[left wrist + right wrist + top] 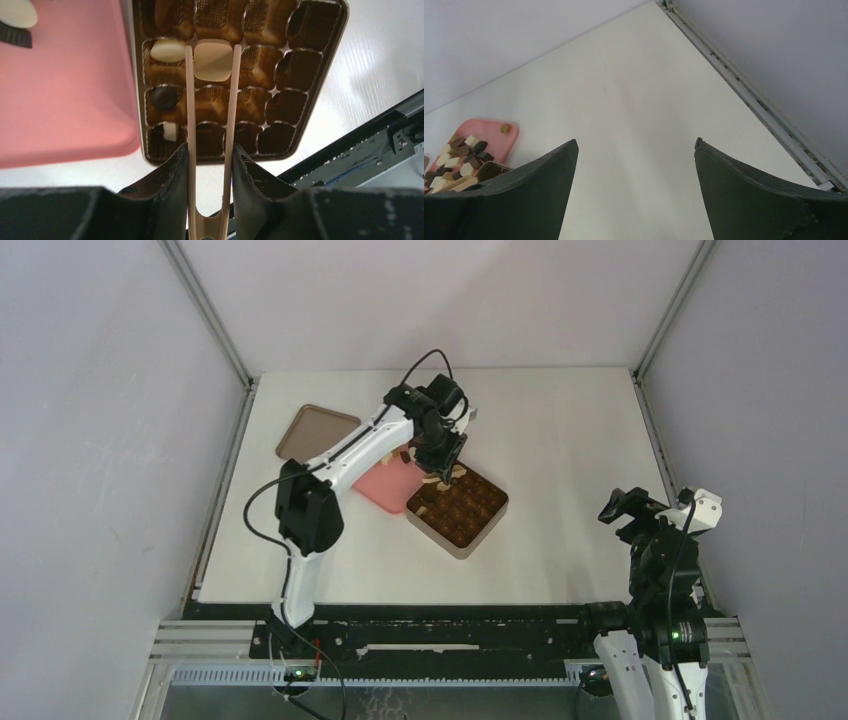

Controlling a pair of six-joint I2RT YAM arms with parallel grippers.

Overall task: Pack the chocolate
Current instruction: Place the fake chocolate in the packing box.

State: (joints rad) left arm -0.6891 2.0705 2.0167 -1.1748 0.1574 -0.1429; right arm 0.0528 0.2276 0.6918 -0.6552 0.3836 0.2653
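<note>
Left gripper [211,152] clamps wooden tongs [190,100] pinching a cream-white chocolate square [213,60]
It hangs over the gridded tin [295,70]; right gripper [636,142] gapes wide, empty

Chocolate, assorted. Cream square [213,60] between the tips of the tongs [189,115], over a cell of the tin [306,25]. Cream oval [168,50] in the adjoining cell, then dark round [164,98] and small white piece [170,131] along that column. Heap [461,157] of brown and cream pieces on pink tray [510,144].
</note>
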